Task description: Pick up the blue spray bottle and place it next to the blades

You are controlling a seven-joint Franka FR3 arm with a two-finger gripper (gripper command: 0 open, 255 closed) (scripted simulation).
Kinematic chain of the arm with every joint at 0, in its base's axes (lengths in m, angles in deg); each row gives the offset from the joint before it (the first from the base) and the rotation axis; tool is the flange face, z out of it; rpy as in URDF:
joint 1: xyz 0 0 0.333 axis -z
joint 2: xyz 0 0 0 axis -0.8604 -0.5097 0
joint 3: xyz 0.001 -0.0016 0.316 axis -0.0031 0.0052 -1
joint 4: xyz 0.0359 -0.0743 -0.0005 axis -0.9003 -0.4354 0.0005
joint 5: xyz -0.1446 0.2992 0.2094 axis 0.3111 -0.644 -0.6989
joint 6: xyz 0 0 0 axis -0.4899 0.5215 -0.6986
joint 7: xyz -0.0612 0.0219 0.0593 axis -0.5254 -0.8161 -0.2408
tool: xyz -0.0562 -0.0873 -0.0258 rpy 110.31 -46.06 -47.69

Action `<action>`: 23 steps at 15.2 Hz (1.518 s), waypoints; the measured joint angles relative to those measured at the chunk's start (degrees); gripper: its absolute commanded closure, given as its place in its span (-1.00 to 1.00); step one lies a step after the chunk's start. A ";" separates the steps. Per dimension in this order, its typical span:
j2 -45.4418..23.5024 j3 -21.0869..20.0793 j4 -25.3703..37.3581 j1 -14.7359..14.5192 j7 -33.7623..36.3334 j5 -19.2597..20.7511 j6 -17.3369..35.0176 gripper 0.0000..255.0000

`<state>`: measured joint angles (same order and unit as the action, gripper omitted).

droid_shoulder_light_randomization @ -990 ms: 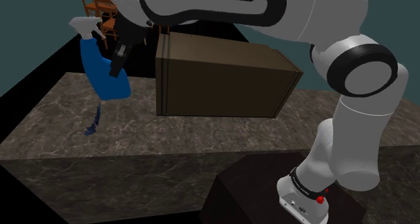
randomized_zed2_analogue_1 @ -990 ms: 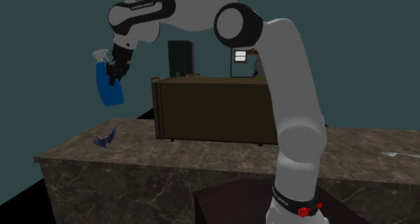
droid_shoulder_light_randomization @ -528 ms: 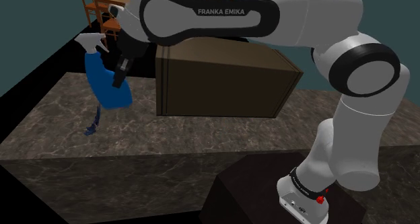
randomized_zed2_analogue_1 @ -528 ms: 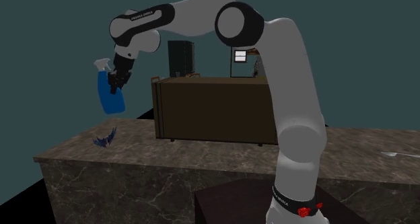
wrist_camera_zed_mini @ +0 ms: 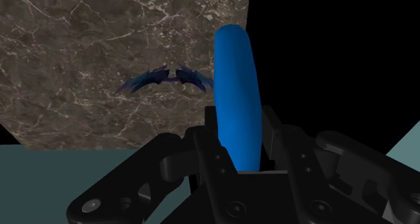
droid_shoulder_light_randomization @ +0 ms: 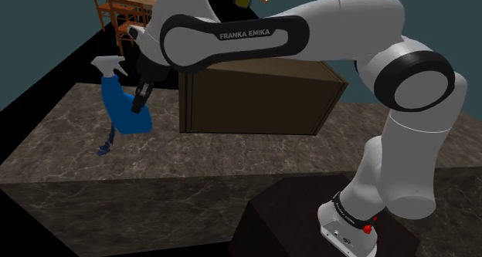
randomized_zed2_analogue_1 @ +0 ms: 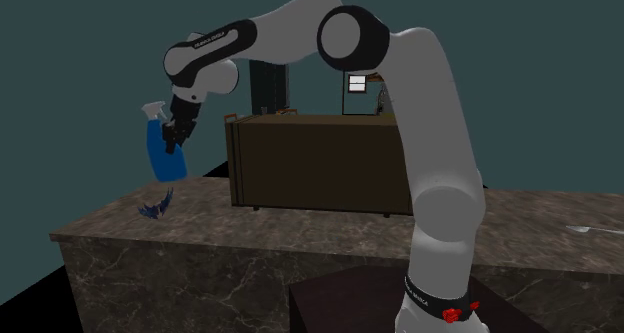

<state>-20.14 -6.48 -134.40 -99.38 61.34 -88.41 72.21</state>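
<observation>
A blue spray bottle (droid_shoulder_light_randomization: 123, 107) with a pale trigger head hangs in the air above the marble counter's left end, tilted a little, and my gripper (droid_shoulder_light_randomization: 141, 97) is shut on it. In the second exterior view the spray bottle (randomized_zed2_analogue_1: 164, 155) is in the gripper (randomized_zed2_analogue_1: 174, 134) just above the blades (randomized_zed2_analogue_1: 155, 206). The dark blue blades (droid_shoulder_light_randomization: 106, 142) lie on the counter below the bottle. In the wrist view the bottle (wrist_camera_zed_mini: 237, 105) is clasped between my fingers, with the blades (wrist_camera_zed_mini: 165, 80) on the marble beyond it.
A large dark brown box (droid_shoulder_light_randomization: 259, 93) stands on the counter (droid_shoulder_light_randomization: 232, 159) to the shoulder view's right of the bottle. A black area borders the counter's left edge. Wooden chairs (droid_shoulder_light_randomization: 116, 8) stand far behind. The stand (droid_shoulder_light_randomization: 309, 224) is at lower right.
The gripper has carried the bottle downward, toward the counter and the blades, still shut on it. The blades have not moved.
</observation>
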 measured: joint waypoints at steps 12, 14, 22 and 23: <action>-2.26 -0.44 -5.93 0.11 -1.79 -1.14 8.09 1.00; -2.95 -0.52 -6.41 0.03 -1.91 -1.26 9.27 1.00; -5.33 -0.96 -9.14 0.41 -3.51 -2.27 14.28 1.00; -5.91 -1.03 -9.19 0.34 -3.56 -2.33 14.94 1.00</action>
<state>-26.05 -7.51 -143.59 -99.04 57.78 -90.74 87.15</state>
